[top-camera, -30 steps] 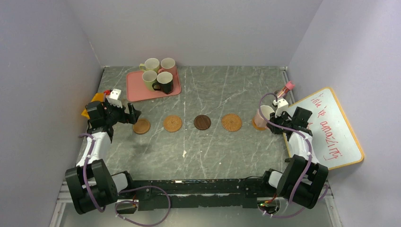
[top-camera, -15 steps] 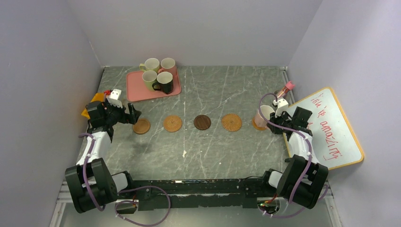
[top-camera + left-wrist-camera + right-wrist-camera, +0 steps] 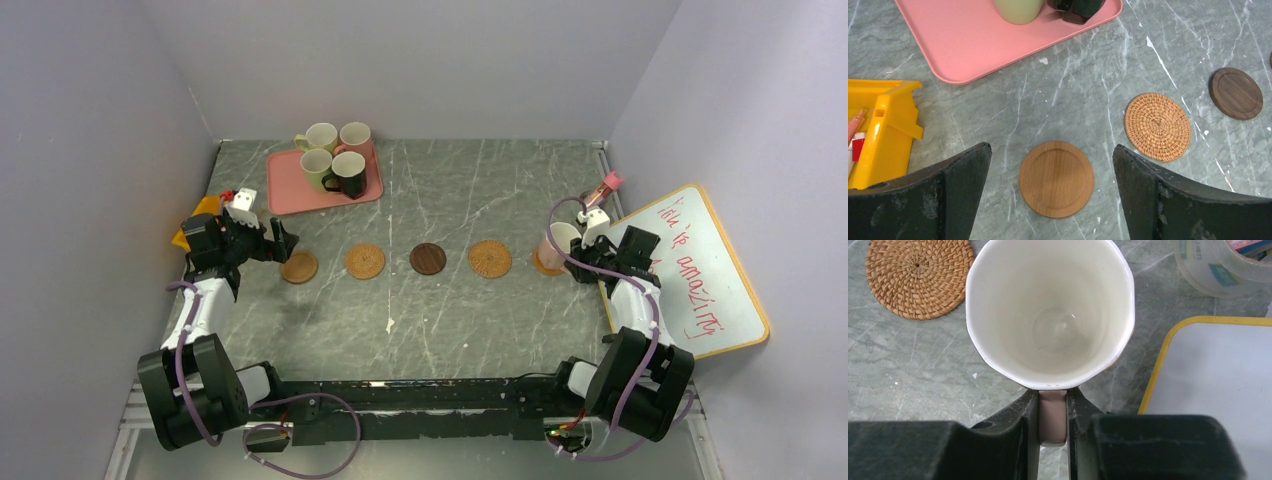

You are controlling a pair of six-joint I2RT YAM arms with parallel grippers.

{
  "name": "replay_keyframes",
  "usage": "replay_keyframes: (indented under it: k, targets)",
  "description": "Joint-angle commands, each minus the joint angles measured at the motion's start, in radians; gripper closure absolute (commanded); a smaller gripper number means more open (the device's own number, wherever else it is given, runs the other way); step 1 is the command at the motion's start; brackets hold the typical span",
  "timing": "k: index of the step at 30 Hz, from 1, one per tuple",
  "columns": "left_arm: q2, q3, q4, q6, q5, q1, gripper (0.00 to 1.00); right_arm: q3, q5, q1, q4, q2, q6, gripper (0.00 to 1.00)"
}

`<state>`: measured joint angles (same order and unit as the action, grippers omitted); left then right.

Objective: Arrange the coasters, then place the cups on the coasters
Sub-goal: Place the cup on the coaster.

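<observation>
Right tool (image 3: 1053, 412): pinching pink mug (image 3: 1050, 315) by handle, mug just ahead.
Left tool (image 3: 1050, 160): spread, smooth coaster (image 3: 1056, 178) below, between fingers.

Left wrist view: green mug (image 3: 1019, 10) and black mug (image 3: 1077, 7) on pink tray (image 3: 963, 45) cut by top edge; yellow bin (image 3: 883, 125) cut by left edge. Right wrist view: pink mug (image 3: 1050, 310) hides coaster (image 3: 541, 268) beneath (top view shows perhaps thin orange sliver); clear plastic container cropped at corner.
</observation>
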<state>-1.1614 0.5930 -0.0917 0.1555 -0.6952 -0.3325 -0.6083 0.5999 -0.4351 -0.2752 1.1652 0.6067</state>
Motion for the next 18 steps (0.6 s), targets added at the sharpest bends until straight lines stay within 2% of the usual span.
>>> replay_keyframes:
  k: [1,6,18]
  targets:
    - [-0.006,0.011,-0.014,0.006,-0.027,-0.006,0.04,-0.007,0.038,-0.002,0.07,-0.012,0.023,0.74]
    - [-0.01,0.013,-0.014,0.006,-0.029,-0.005,0.04,-0.013,0.043,-0.002,0.056,-0.012,0.034,0.61]
    - [-0.008,0.013,-0.011,0.006,-0.032,-0.005,0.04,-0.03,0.028,-0.002,-0.012,-0.053,0.089,0.4]
